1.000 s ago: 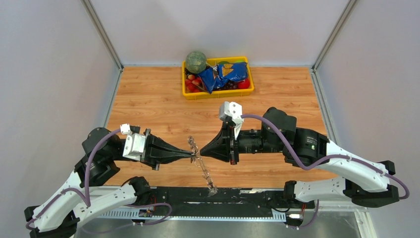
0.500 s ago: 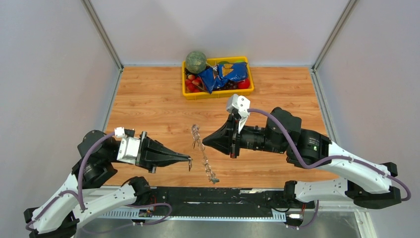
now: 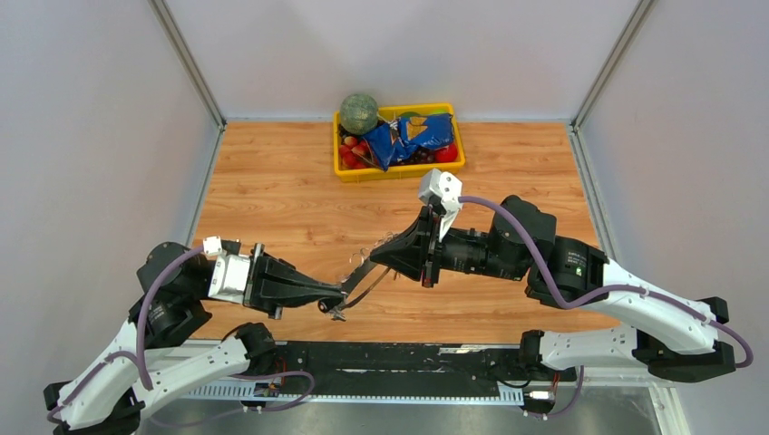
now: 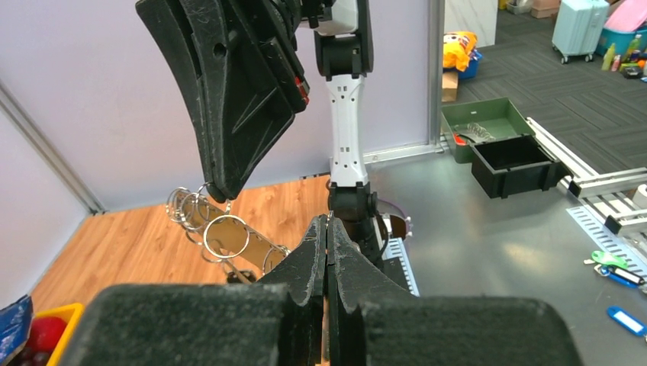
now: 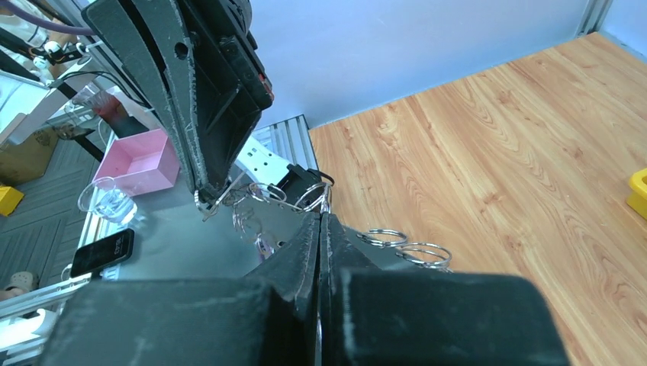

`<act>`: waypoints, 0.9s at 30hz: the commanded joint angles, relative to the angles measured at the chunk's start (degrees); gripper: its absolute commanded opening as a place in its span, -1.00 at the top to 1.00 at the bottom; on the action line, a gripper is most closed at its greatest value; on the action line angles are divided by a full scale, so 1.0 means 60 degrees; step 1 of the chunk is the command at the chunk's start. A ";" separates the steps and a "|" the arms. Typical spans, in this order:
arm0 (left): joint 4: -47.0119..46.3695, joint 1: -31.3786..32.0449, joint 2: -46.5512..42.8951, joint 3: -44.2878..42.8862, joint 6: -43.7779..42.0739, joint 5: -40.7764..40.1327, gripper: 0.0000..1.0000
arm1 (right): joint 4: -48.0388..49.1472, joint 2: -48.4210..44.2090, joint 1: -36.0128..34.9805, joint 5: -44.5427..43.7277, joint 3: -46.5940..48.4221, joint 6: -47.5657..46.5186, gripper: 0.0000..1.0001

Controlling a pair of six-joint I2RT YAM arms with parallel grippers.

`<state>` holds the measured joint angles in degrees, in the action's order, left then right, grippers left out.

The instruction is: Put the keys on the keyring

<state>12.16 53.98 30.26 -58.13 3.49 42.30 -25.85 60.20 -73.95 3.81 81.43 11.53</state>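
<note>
My right gripper (image 3: 373,256) is shut on the upper end of the keyring (image 3: 359,279), a silver loop with a fringe of small rings. The loop slants down and left to my left gripper (image 3: 343,293). The left gripper is shut, with a thin silver piece, apparently a key's blade (image 5: 210,209), poking out of its tip. A dark blob that may be a key's head (image 3: 324,306) sits just below that tip. The rings show in the left wrist view (image 4: 225,236) beside the closed left fingers (image 4: 309,252), and in the right wrist view (image 5: 400,244) beside the closed right fingers (image 5: 305,236).
A yellow tray (image 3: 399,171) stands at the back of the wooden table. It holds a green melon (image 3: 359,111), a blue bag (image 3: 413,138) and red fruit. Grey walls close in the left and right sides. The arms' black base rail (image 3: 408,358) runs along the near edge.
The keyring hung down from the right gripper; now it slants left toward the left gripper's tip. The left gripper had pulled back left, then edged further left and toward the near edge. The right gripper rose slightly.
</note>
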 commanded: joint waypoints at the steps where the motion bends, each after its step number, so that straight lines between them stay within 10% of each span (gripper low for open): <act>1: -0.0156 0.0017 -0.0140 0.0008 -0.0122 -0.0253 0.99 | 0.0680 -0.0116 0.0008 0.0445 0.0107 0.0137 1.00; 27: 0.0637 0.0014 0.0382 -0.0957 -0.0801 -0.1361 0.99 | 0.0525 -0.0529 0.0021 0.1787 -0.0203 -0.0389 1.00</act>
<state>16.40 53.98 31.35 -62.48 -0.19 34.17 -25.87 57.89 -73.95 11.07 79.77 10.17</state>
